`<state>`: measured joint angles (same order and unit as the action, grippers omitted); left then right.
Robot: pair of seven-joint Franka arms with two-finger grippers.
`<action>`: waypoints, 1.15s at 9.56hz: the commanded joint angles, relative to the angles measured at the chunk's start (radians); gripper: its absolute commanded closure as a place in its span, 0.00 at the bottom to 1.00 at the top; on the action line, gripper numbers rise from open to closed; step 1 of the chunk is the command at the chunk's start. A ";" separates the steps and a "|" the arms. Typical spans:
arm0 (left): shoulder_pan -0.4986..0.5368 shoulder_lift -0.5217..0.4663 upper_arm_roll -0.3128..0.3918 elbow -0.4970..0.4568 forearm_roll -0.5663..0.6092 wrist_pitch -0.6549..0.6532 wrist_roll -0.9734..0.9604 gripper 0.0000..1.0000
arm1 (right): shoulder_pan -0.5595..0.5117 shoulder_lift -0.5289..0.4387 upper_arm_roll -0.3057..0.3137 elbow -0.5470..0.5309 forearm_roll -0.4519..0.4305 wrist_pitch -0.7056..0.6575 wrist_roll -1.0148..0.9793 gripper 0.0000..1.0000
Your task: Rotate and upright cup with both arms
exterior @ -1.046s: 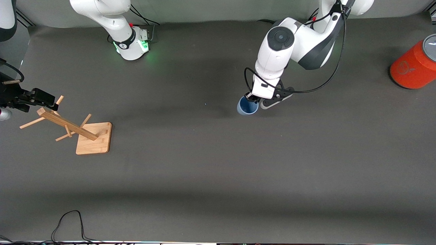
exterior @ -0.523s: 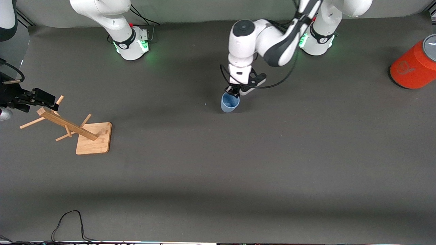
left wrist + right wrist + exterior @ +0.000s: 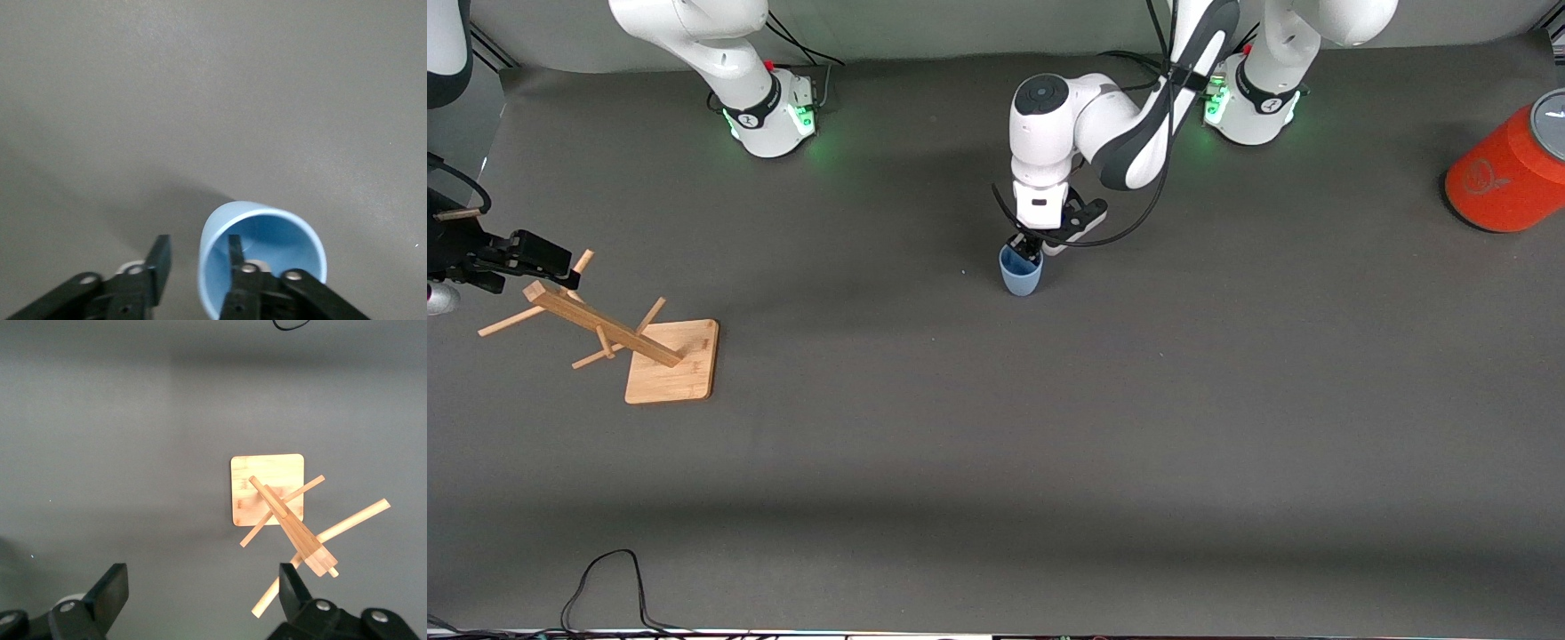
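The light-blue cup (image 3: pixel 1021 274) stands upright, mouth up, on the dark mat near the table's middle. My left gripper (image 3: pixel 1024 248) comes down on it from above and straddles the rim. In the left wrist view the cup (image 3: pixel 267 230) has one finger (image 3: pixel 234 248) inside it and the other finger (image 3: pixel 160 257) outside, both clear of the wall. The left gripper (image 3: pixel 197 245) is open. My right gripper (image 3: pixel 543 253) waits over the wooden rack at the right arm's end of the table. It also stands open (image 3: pixel 203 587) and holds nothing.
A wooden peg rack (image 3: pixel 669 360) on a square base lies under the right gripper, also seen as the rack (image 3: pixel 267 490) in the right wrist view. A large orange cylinder (image 3: pixel 1507 173) stands at the left arm's end. A black cable (image 3: pixel 605 582) loops at the near edge.
The left arm carried the cup toward the right arm's end of the table and lowered it onto the mat. Its fingers have parted from the rim. The right arm has not moved.
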<state>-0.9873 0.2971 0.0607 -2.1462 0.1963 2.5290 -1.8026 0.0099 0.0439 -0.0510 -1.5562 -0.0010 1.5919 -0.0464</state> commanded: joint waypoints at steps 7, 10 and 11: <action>0.215 -0.134 0.016 0.172 -0.181 -0.405 0.632 0.00 | 0.001 0.004 -0.003 0.007 -0.007 0.000 -0.023 0.00; 0.427 -0.251 0.019 0.247 -0.210 -0.665 1.080 0.00 | 0.001 0.004 -0.004 0.005 -0.007 0.000 -0.023 0.00; 0.519 -0.309 0.019 0.247 -0.207 -0.723 1.227 0.00 | 0.001 0.004 -0.003 0.007 -0.007 0.000 -0.023 0.00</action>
<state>-0.5595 0.0623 0.0915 -1.8893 0.0038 1.8710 -0.7383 0.0094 0.0453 -0.0516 -1.5570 -0.0010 1.5919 -0.0464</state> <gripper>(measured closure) 0.000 0.000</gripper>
